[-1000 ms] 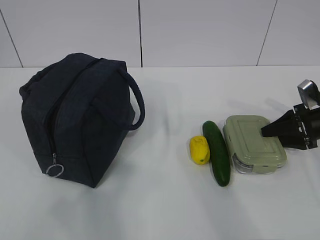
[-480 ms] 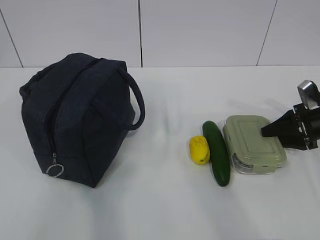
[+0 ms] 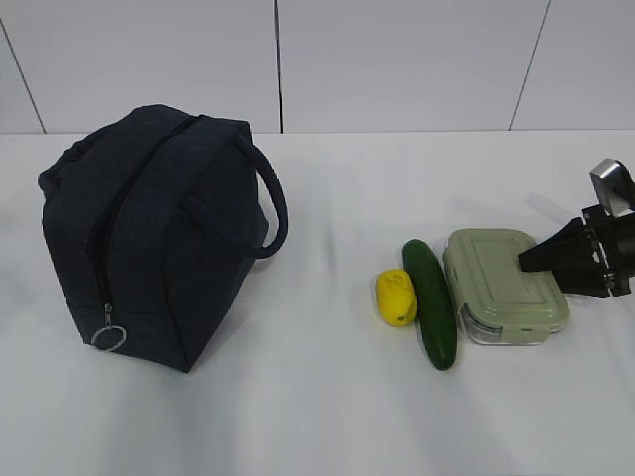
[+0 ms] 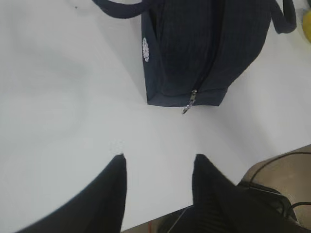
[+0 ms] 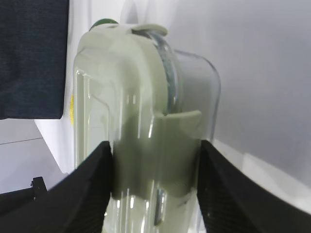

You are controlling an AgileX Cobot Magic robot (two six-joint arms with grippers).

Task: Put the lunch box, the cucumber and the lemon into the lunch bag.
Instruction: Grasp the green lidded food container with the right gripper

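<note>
Lunch box (image 3: 504, 286) sat unmoved at three o'clock on the table, touching the cucumber (image 3: 431, 302), as over the past second the right gripper (image 5: 154, 182) stayed clamped across its end, unlifted, while the left gripper (image 4: 158, 167) hung empty, jaws parted.

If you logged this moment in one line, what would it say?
right pincer: astride lunch box | left pincer: open, empty | lunch bag: unzipped | cucumber, lemon: on table

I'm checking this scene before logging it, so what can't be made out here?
- Bag interior: flaps lie together, every view.
- Lunch box contents: lid and glare, right wrist view.
- Left gripper: outside the exterior view.
- Lemon: cut off by the left wrist view's edge.
</note>
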